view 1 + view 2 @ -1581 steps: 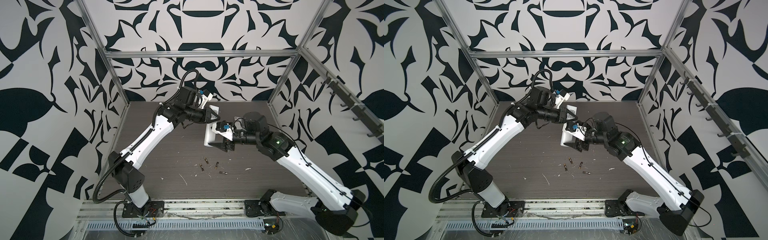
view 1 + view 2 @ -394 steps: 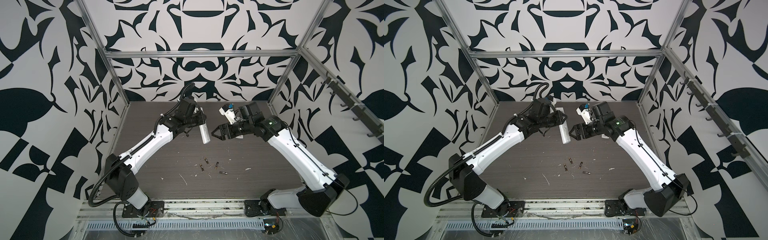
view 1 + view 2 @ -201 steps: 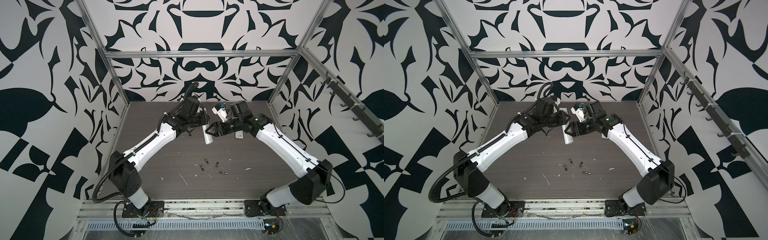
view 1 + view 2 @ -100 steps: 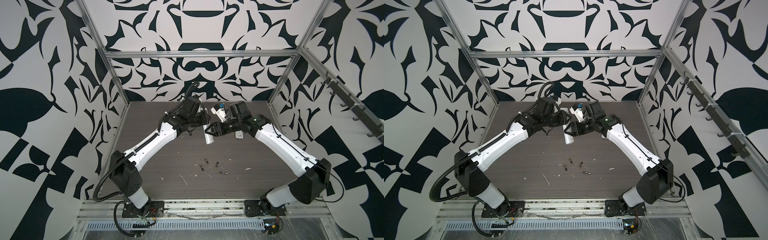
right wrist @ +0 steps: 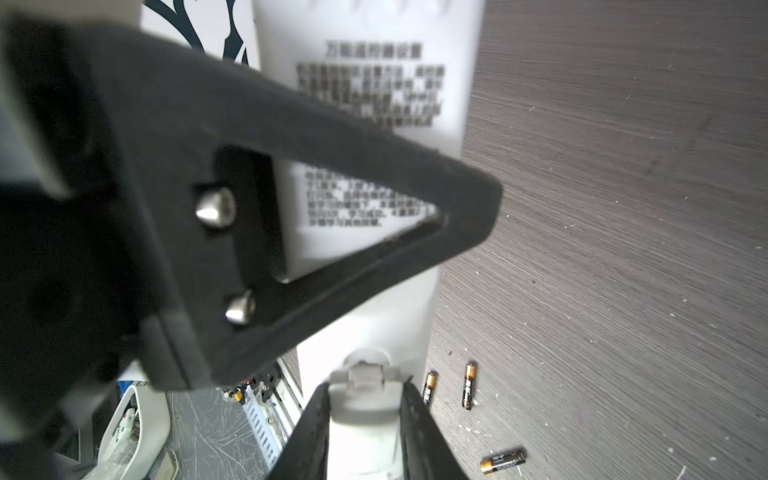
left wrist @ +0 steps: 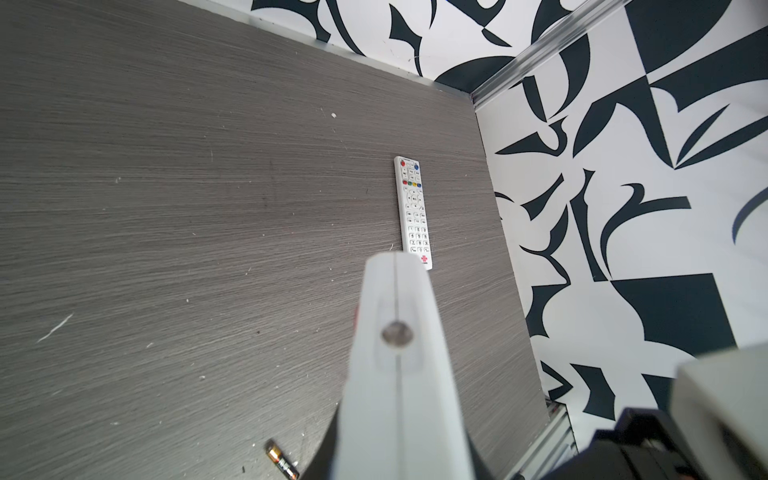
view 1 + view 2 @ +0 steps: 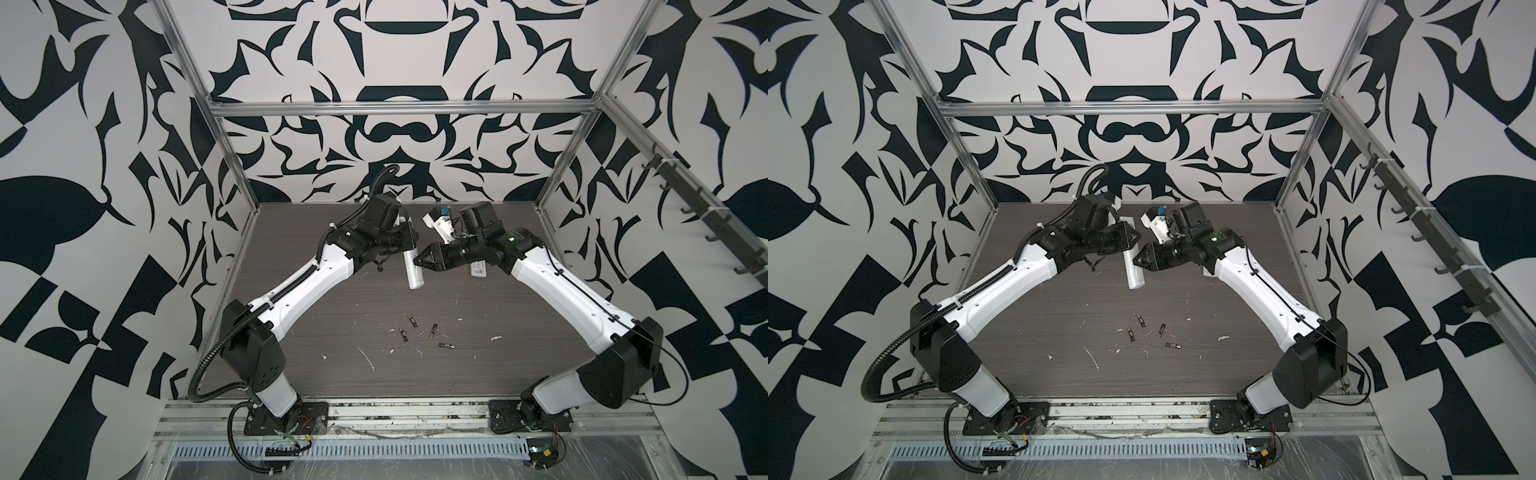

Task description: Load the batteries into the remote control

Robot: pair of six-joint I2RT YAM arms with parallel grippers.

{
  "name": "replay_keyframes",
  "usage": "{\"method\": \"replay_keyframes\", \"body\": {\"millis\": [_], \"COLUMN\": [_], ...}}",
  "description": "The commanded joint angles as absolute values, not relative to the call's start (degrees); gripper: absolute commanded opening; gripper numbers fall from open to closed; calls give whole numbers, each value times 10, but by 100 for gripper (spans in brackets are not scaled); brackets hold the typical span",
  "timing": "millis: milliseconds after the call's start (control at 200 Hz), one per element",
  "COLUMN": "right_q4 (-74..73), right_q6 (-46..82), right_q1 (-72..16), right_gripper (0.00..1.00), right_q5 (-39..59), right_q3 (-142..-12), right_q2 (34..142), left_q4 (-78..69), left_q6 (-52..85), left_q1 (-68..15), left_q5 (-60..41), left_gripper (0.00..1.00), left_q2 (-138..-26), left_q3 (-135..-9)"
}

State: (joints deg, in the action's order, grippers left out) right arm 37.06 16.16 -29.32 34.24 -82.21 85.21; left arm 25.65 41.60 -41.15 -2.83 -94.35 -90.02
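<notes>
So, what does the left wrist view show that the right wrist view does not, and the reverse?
Only the left wrist view: a second remote lying buttons up on the table, near the wall. Only the right wrist view: the printed text on the back of the held remote. Both: the held remote, seen end-on from the left wrist, the table, and batteries, one in the left wrist view and three in the right.

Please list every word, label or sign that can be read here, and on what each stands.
"万能遥控器设置": heading on the back of the held remote.
Smaller paragraphs below it: too blurred to read.
Print on the batteries: too small to read.
Button marks and red logo on the remote on the table: too small to read.
</notes>
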Motion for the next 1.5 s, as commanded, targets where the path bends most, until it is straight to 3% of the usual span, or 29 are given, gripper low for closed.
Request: {"method": "replay_keyframes", "body": {"millis": [0,1075,1310,1495], "right_q4": [353,358,364,362], "right_q6": [157,127,127,125], "right_q1": [-296,-296,-296,-296], "right_gripper": [28,24,56,65], "right_q5": [347,297,295,300], "right_q3": [-830,-846,-844,-843], "right_q2": [851,800,797,800], "left_q4": [239,253,233,205], "left_q6": [423,421,420,416], "left_q1": [-417,-417,-417,-417], "left_q5": [-46,-21,-39,-75], "left_gripper": [0,0,0,0], "left_q2": [-945,-949,-943,-936], "left_q3": [-921,-908,-898,-889]}}
